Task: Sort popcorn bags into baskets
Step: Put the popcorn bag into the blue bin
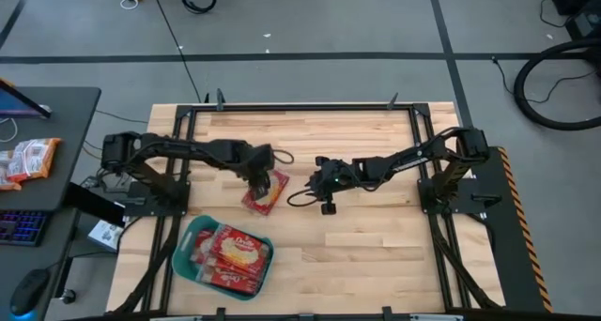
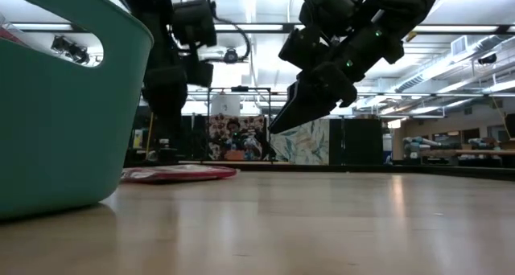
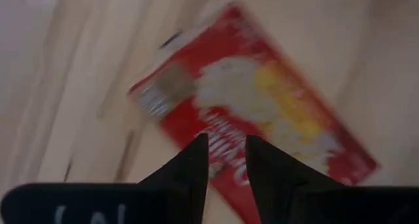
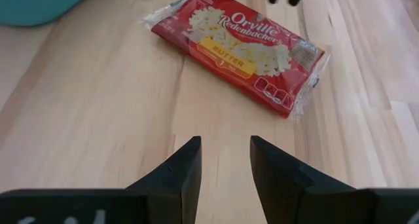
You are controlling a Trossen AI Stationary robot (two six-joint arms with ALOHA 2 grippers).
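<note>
Left gripper hovers over flat red popcorn bag with yellow panel

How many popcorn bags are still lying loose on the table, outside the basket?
1. A single popcorn bag lies flat on the wooden table under the left gripper, just beyond the teal basket. The basket's stacked bags overlap and can't be counted reliably.

A pale wooden table stands on a grey floor crossed by dark lines. A dark desk sits beside it. Ceiling strip lights glow beyond.
</note>
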